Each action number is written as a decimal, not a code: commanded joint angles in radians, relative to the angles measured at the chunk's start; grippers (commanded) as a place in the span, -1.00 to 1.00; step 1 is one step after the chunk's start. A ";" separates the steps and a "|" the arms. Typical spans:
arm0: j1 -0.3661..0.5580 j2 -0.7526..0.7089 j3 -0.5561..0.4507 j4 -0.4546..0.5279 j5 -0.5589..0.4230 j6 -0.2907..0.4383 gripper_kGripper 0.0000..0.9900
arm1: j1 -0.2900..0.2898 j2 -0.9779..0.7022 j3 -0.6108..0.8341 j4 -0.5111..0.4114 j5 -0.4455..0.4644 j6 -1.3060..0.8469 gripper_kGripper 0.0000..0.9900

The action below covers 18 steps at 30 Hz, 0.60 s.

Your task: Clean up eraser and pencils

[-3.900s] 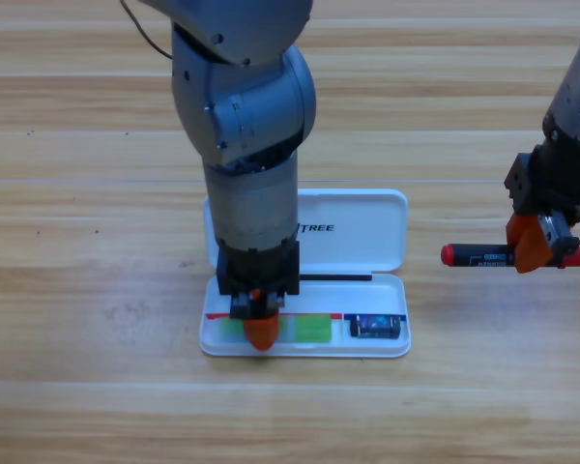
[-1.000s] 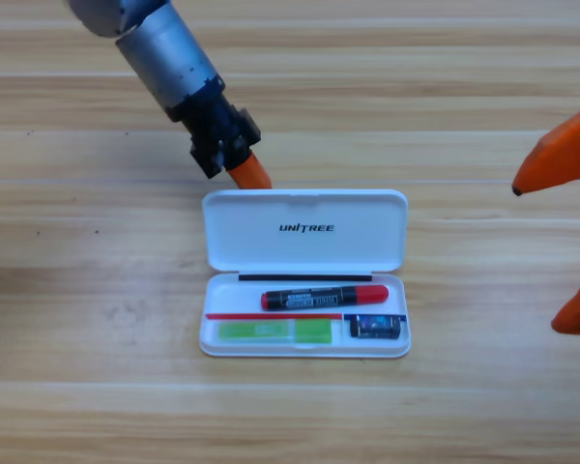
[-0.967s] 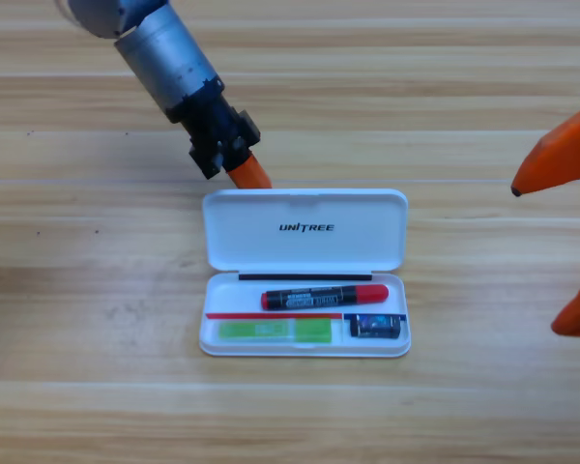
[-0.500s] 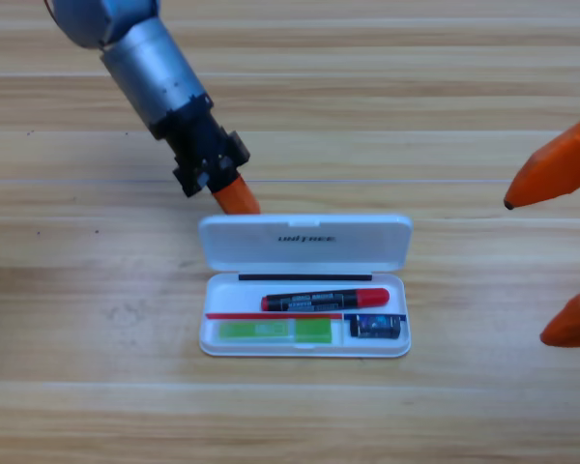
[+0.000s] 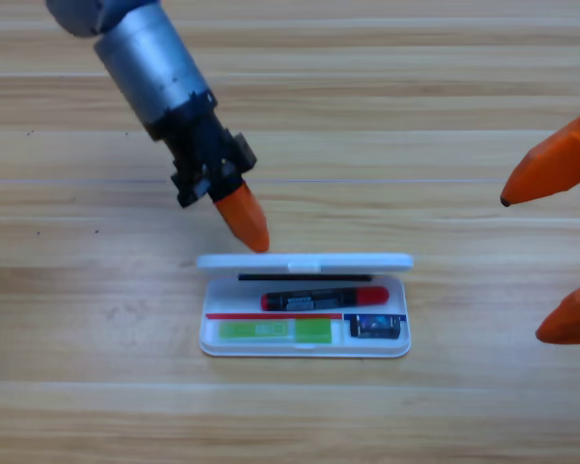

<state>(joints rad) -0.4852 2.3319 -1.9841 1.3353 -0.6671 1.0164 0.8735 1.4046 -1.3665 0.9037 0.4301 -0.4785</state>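
Since half a second ago the lid of the white plastic pencil case (image 5: 304, 262) has swung from leaning open to nearly on edge, and the left tool (image 5: 244, 218) has pushed it towards closing, its orange tip now at the lid's left upper edge. Whether its jaws are spread or pressed together I cannot tell; only one orange jaw shows.

All three things already lie in the tray. The black-barrelled pencil with red ends (image 5: 324, 298) sits in the upper compartment, the light green stick with a brighter green end (image 5: 274, 332) in the lower left one, and the small dark eraser with a bluish-grey face (image 5: 374, 329) in the lower right one.

At the picture's right edge the right tool (image 5: 561, 253) waits with its two orange jaws spread wide, holding nothing.

Risks, as I judge them: the tip bears on the lid's left end only, so it may slip off and let the lid fall back open. An off-centre push could also slide the light case along the wooden table (image 5: 445, 116) rather than close it. If the black pencil rides high, the lid may not latch.
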 commanded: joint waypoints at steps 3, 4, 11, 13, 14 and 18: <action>-0.046 -0.039 0.108 -0.076 0.034 0.007 -1.00 | 0.021 -0.023 0.026 -0.016 0.025 0.004 0.97; -0.049 -0.042 0.116 -0.087 0.038 0.002 -1.00 | 0.021 -0.023 0.026 -0.016 0.025 0.003 0.97; -0.078 -0.077 0.183 -0.165 0.069 -0.041 -1.00 | 0.022 -0.018 0.037 -0.020 0.027 0.003 0.97; -0.090 -0.089 0.206 -0.192 0.080 -0.056 -1.00 | 0.024 -0.015 0.037 -0.022 0.025 0.003 0.97; -0.095 -0.095 0.218 -0.208 0.086 -0.065 -1.00 | 0.024 -0.013 0.037 -0.023 0.025 0.003 0.97; -0.115 -0.114 0.268 -0.271 0.121 -0.090 -1.00 | 0.022 -0.010 0.038 -0.023 0.025 0.003 0.97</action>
<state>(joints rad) -0.5536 2.2334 -1.7753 1.1121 -0.5788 0.9540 0.8736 1.4046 -1.3635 0.8930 0.4380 -0.4784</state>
